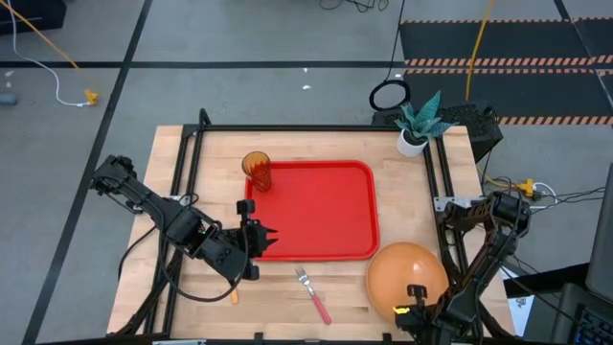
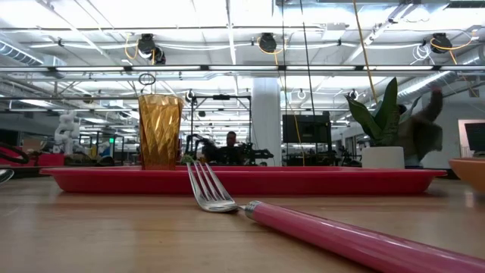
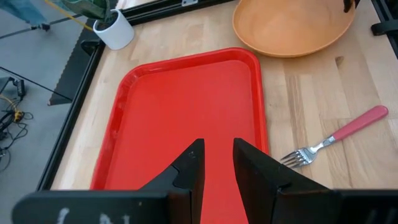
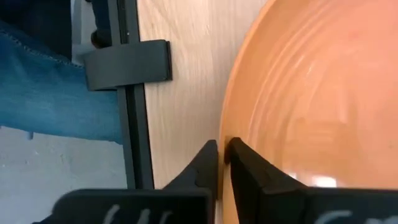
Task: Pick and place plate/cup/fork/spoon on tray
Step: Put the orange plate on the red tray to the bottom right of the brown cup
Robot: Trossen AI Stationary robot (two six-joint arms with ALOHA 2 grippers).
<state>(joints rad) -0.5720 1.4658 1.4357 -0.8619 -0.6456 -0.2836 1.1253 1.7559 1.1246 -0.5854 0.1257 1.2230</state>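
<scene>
Looking down, we saw the right pincer (image 4: 222, 163) pinching the rim of the plate (image 1: 407, 276), which lay on the table (image 1: 287, 297) beside the tray (image 1: 316, 209). The left pincer (image 3: 217, 163) hung spread over the tray's edge. The cup (image 1: 257, 171) stood on the tray; the fork (image 1: 312, 294) lay on the table near it.

Robotics lab or workshop, likely. Wooden worktop (image 1: 287, 297) framed by black rails, grey floor with hazard-striped mat (image 1: 498, 63), trailing cables. Beyond: bright ceiling light strips, hanging cords, monitor (image 2: 306, 127), a seated person (image 2: 231, 141), indistinct at distance.
</scene>
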